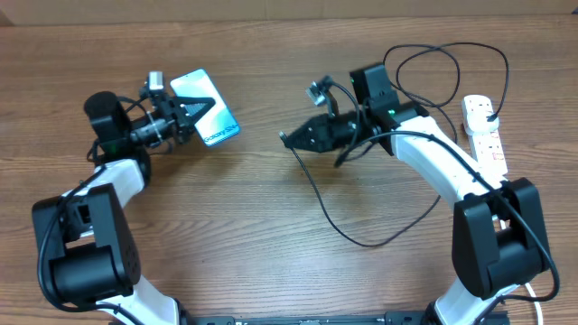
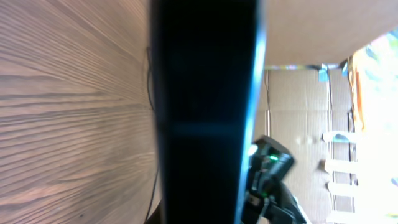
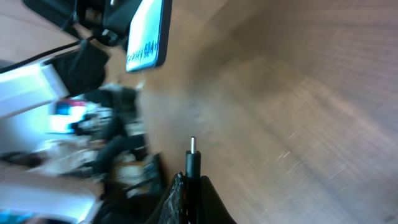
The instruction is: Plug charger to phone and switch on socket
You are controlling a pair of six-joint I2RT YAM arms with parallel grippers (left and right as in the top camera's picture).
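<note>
Wood-grain table [image 1: 253, 208] under two arms, cardboard wall [image 2: 305, 106] beyond its far edge.

Overhead: left gripper [image 1: 197, 114] clamped on the phone [image 1: 219, 125], jaws closed across its width, teal screen up, small dark text at the end farthest from the jaws. Right gripper [image 1: 291, 138] pinched shut on the charger [image 1: 361, 244] just behind its connector, tip jutting from the jaws toward the phone, well apart from it. Black cable trailing back from the right jaws in a wide slack loop over the table, then up and round to the socket [image 1: 485, 135], far behind those jaws beside the right arm. Socket and full run of cable in this view only.

Left wrist: phone [image 2: 205, 112] edge-on between the jaws, a dark slab filling mid-frame, screen out of sight, fingers themselves hidden. Past its edge, the right arm [image 2: 270, 165] with a green light, facing in. The phone hangs clear of the table.

Right wrist: connector [image 3: 192, 146] straight ahead of the closed jaws, bare metal tip clear of everything. Phone [image 3: 149, 37] farther ahead and off to the left of the tip, lit screen and text end nearest, left arm blurred behind it. Open wood between tip and phone.
</note>
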